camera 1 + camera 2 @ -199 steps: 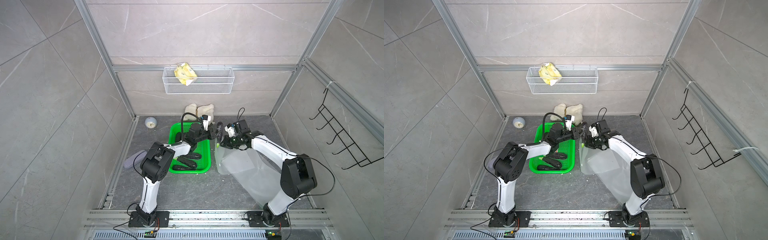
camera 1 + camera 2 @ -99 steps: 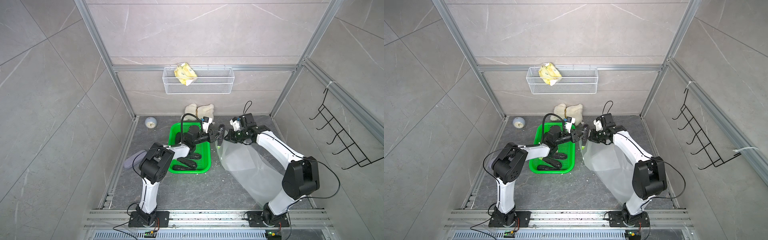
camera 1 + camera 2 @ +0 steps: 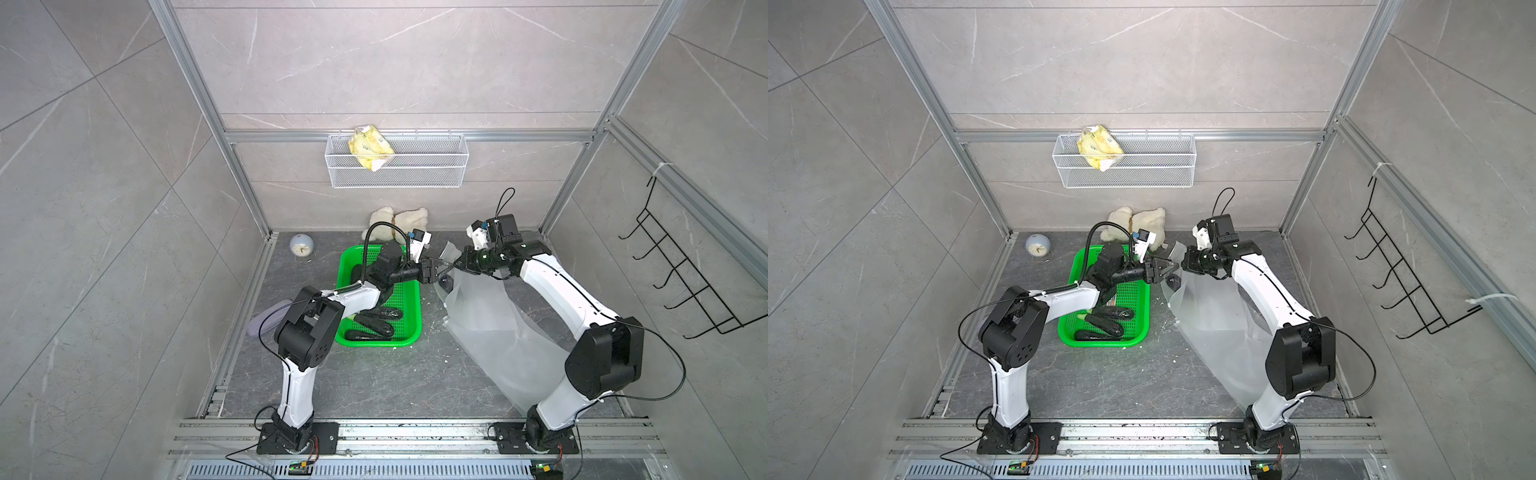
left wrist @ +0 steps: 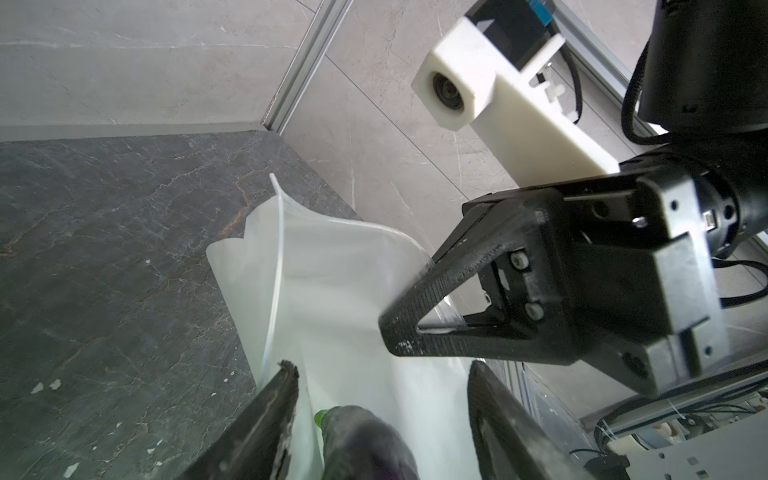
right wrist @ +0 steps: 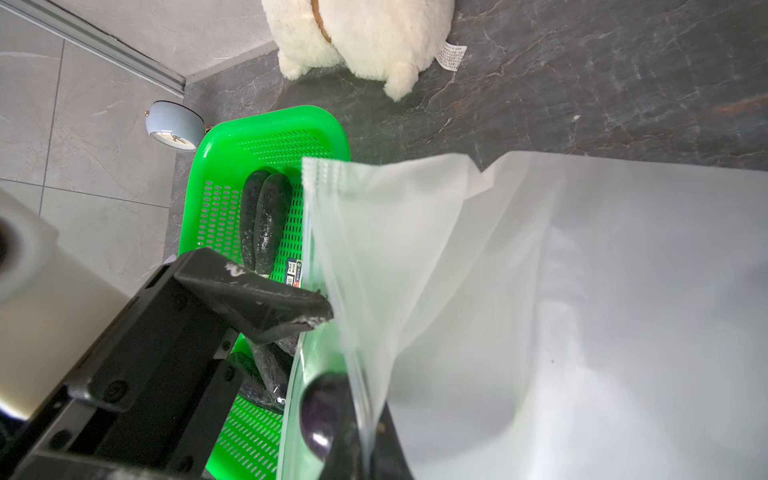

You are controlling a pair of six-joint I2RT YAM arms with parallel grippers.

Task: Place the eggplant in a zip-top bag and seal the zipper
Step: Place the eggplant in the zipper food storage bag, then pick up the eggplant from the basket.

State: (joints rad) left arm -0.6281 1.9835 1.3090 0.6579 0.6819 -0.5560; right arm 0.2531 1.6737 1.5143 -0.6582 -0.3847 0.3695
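Bright even light, soft shadows; the zip-top bag (image 5: 582, 353) glares.

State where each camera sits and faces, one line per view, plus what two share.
Top views: overhead front, facing down toward the back wall; left arm, right arm.
Left wrist: on left arm, facing zip-top bag; left gripper, right gripper.
Right wrist: on right arm, facing green tray, bag; left gripper.
Shared: both wrist views show eggplant.
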